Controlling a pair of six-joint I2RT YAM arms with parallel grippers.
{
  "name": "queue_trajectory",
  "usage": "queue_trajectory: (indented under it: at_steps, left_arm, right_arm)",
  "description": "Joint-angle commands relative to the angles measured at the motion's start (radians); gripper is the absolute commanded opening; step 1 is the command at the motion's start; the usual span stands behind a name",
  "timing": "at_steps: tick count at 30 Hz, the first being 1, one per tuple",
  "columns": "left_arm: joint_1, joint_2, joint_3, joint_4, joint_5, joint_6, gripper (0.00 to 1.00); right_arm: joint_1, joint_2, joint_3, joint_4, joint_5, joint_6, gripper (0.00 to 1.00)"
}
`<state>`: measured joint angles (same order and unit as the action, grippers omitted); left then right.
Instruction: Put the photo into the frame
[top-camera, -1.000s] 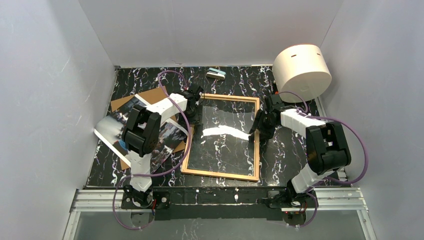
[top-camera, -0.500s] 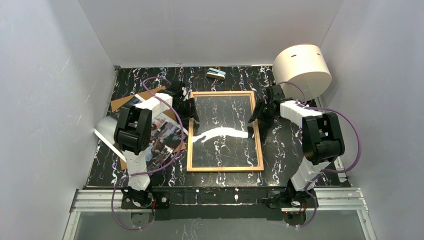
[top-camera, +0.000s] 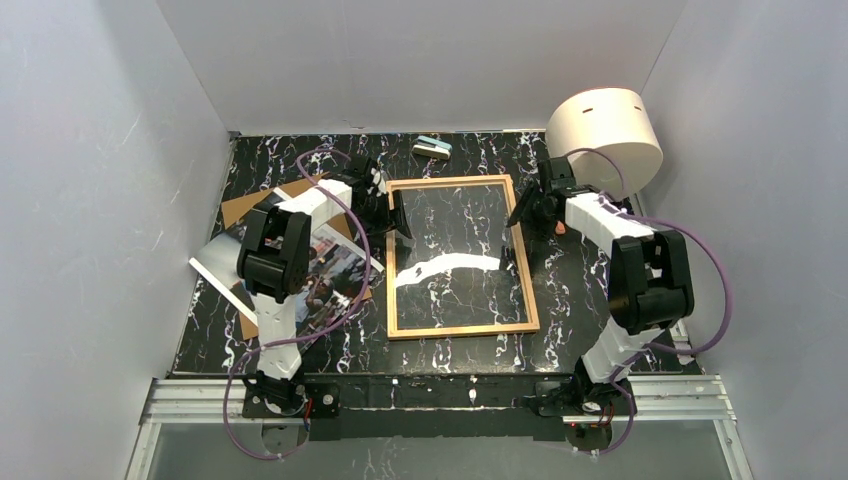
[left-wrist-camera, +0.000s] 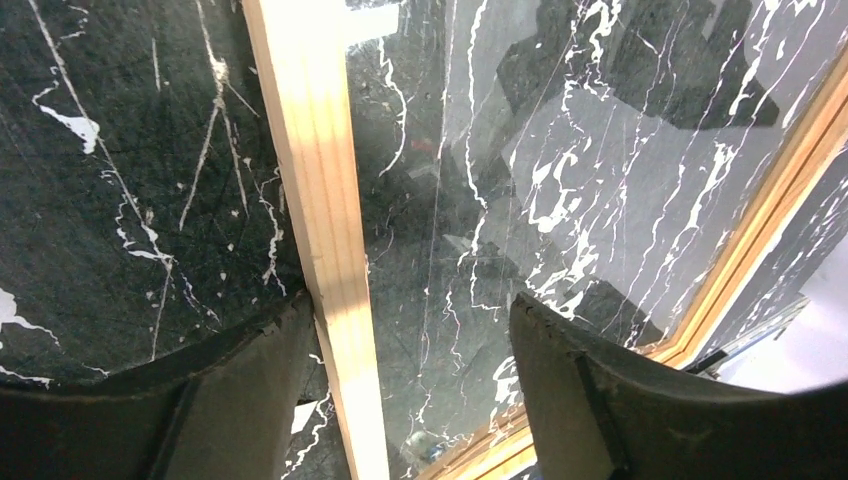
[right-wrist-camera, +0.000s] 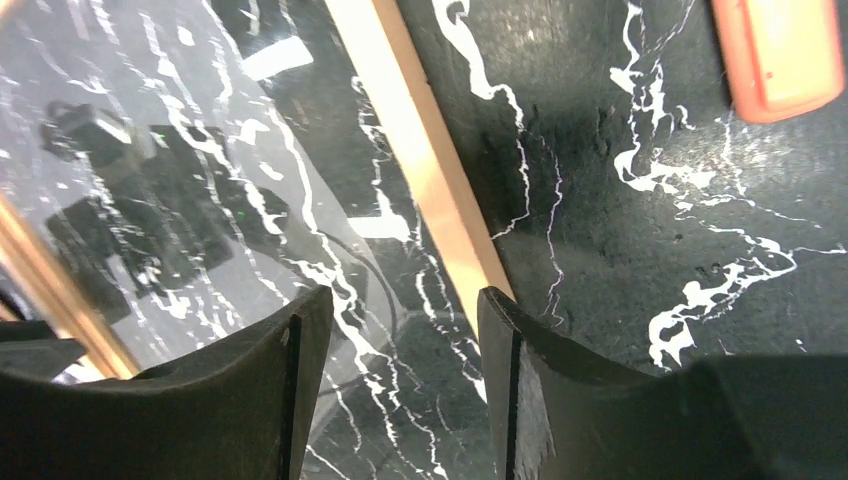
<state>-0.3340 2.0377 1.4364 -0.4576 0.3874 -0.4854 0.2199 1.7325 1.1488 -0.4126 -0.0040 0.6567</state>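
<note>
Left arm pose: extended forward to frame (top-camera: 460, 329), wrist pitched down, left gripper (top-camera: 392, 215) set at far end of left rail (left-wrist-camera: 330, 250).
Left jaws: held apart; left rail is straddled, just beside one finger (left-wrist-camera: 240, 390); nothing clamped.
Right arm pose: extended to far-right corner, right gripper (top-camera: 528, 210) lowered at right rail (right-wrist-camera: 430, 180).
Right jaws: held apart; gap over glass (right-wrist-camera: 200, 150), right rail runs to one finger (right-wrist-camera: 600, 400); nothing gripped.
Frame position: laid flat at centre of table (top-camera: 560, 310).
Frame axis: long axis near-to-far, near end skewed slightly right.
Photo (top-camera: 335, 272): picture side up on cardboard (top-camera: 245, 205) at left, partly hidden by left arm, right corner just beside left rail.
</note>
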Motion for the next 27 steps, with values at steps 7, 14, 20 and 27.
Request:
queue_trajectory:
  at_steps: [7, 14, 20, 27]
  left_arm:
    - [0.008, -0.02, 0.111, -0.154, -0.185, 0.051, 0.81]
    - [0.026, -0.201, 0.051, -0.17, -0.369, 0.06, 0.79]
    - [0.051, -0.426, -0.146, -0.208, -0.602, 0.004, 0.7]
    - [0.175, -0.546, -0.333, -0.272, -0.652, -0.072, 0.6]
  right_arm:
    - [0.001, -0.163, 0.077, 0.084, -0.077, -0.033, 0.64]
    - [0.016, -0.124, 0.166, 0.195, -0.313, -0.052, 0.63]
    - [0.177, 0.051, 0.333, 0.215, -0.361, -0.058, 0.62]
    - [0.404, 0.314, 0.595, 0.163, -0.41, -0.054, 0.61]
